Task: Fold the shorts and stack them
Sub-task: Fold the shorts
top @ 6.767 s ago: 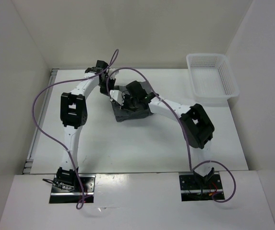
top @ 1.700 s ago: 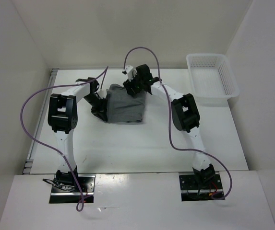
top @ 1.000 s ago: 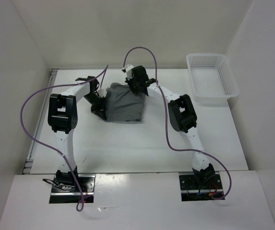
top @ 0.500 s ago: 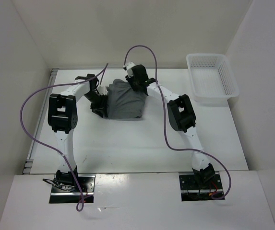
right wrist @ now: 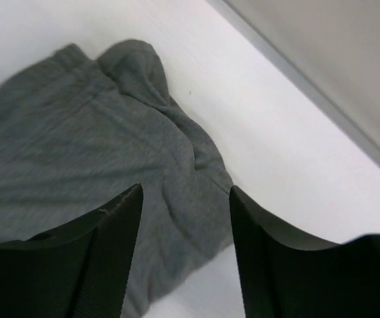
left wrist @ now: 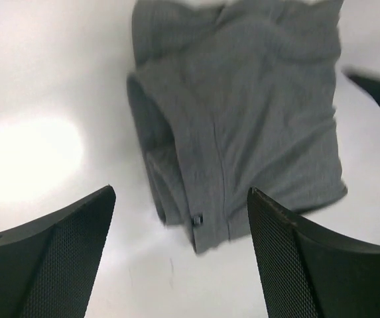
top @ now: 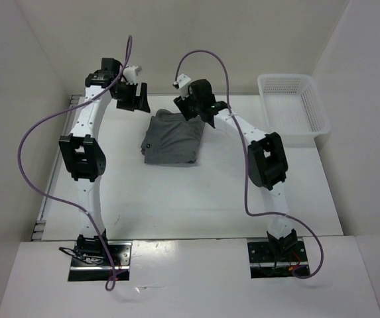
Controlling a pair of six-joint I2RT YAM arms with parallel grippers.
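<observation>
The grey shorts [top: 172,139] lie folded into a compact rectangle on the white table, toward the back. My left gripper [top: 134,99] hangs open above the table just past the shorts' far-left corner; its view looks down on the shorts [left wrist: 243,119] with nothing between the fingers. My right gripper [top: 191,108] hovers open over the far right corner of the fold. In its view the rumpled edge of the shorts [right wrist: 97,172] lies below and between the open fingers, with no fabric gripped.
A white mesh basket [top: 292,107] stands at the back right of the table. Purple cables loop above both arms. White walls enclose the table at the back and on both sides.
Both grippers have opened and let go of the shorts, then lifted off. The left arm swung up and back. The fabric settled flat in its fold.
</observation>
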